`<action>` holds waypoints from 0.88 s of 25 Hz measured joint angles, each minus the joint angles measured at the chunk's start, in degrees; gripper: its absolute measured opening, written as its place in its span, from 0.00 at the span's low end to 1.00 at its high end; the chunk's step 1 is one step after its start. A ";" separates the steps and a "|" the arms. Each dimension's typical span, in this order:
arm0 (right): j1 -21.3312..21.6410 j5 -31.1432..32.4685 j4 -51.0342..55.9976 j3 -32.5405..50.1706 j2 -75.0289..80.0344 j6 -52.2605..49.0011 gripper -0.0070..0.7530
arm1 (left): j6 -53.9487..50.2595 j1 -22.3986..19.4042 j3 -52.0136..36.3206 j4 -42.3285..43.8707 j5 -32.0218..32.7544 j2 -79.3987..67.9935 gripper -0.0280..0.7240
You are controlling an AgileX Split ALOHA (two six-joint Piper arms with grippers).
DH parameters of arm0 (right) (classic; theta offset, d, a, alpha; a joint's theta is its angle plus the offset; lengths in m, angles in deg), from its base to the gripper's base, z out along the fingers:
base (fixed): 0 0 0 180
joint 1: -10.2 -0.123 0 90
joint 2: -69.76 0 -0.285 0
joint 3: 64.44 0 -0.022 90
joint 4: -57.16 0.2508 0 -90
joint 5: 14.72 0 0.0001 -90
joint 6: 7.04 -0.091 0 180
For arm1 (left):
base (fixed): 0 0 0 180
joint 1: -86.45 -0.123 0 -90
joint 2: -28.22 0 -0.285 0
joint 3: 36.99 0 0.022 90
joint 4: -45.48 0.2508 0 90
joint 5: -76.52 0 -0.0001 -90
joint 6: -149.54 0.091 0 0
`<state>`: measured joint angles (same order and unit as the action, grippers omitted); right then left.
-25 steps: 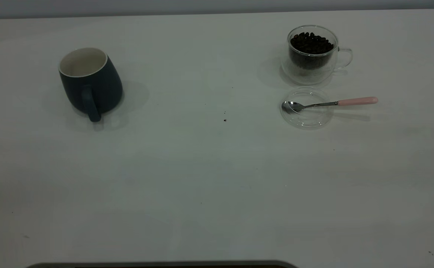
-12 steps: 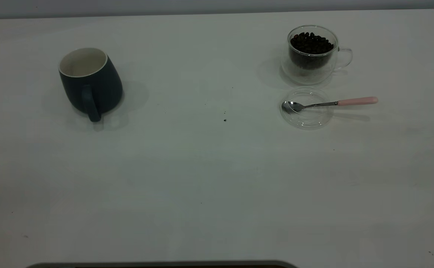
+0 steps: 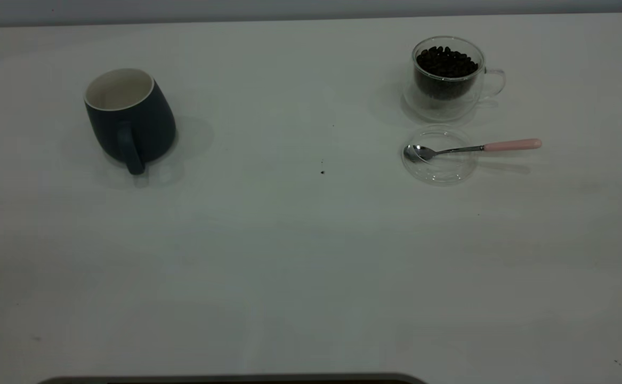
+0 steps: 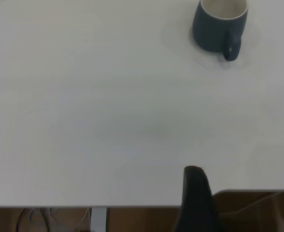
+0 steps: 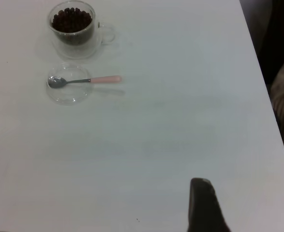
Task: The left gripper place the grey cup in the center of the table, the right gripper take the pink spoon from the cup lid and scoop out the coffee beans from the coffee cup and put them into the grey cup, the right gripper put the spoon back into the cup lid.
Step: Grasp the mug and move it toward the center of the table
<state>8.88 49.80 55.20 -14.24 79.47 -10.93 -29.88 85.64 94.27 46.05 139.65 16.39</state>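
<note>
The grey cup [image 3: 129, 117] stands upright and empty at the table's left, handle toward the near side; it also shows in the left wrist view [image 4: 219, 26]. The glass coffee cup [image 3: 447, 77] full of coffee beans [image 3: 445, 61] stands at the far right. In front of it lies the clear cup lid [image 3: 438, 156] with the pink-handled spoon [image 3: 510, 144] resting across it, bowl in the lid. Both show in the right wrist view, the coffee cup [image 5: 74, 29] and the spoon [image 5: 105, 79]. My left gripper [image 4: 195, 193] hangs at the table's near edge, far from the grey cup. My right gripper [image 5: 202, 203] is over the near right, far from the spoon.
A few dark specks [image 3: 322, 172] lie near the table's middle. The white table [image 3: 289, 256] ends at its right edge [image 5: 258, 72] in the right wrist view. A dark strip [image 3: 231, 378] lies along the near edge.
</note>
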 joint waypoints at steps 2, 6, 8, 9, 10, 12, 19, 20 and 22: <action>0.00 0.00 0.00 0.00 0.00 0.00 0.64 | 0.00 0.00 0.28 0.00 -4.57 -5.47 0.79; 0.00 0.00 0.00 0.00 0.00 0.00 0.64 | 0.00 0.00 0.36 -0.06 -15.97 -19.42 0.79; 0.00 0.00 0.00 0.00 0.00 0.00 0.64 | 0.00 0.00 0.36 -0.57 -20.91 -26.19 0.79; 0.00 0.00 0.00 0.00 0.00 0.00 0.64 | 0.00 0.00 0.36 -0.57 -23.48 -29.61 0.79; 0.00 0.00 0.00 0.00 0.00 0.00 0.64 | 0.00 0.00 0.36 -0.88 -25.92 -32.75 0.79; 0.00 0.00 0.00 0.00 0.00 0.00 0.64 | 0.38 0.00 0.36 -0.57 -30.33 -37.87 0.79; 0.00 0.00 0.00 0.00 0.00 0.00 0.64 | -0.23 -1.38 4.57 0.24 -42.05 -58.31 0.79; 0.00 0.00 0.00 0.00 0.00 0.00 0.64 | -0.58 -2.24 6.87 0.18 -42.91 -62.32 0.79; 0.00 0.00 0.00 0.00 0.00 0.00 0.64 | -0.58 -4.00 11.39 0.07 -43.45 -70.89 0.79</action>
<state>8.88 49.80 55.20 -14.24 79.47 -10.93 -30.46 81.64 105.66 46.12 96.19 -54.51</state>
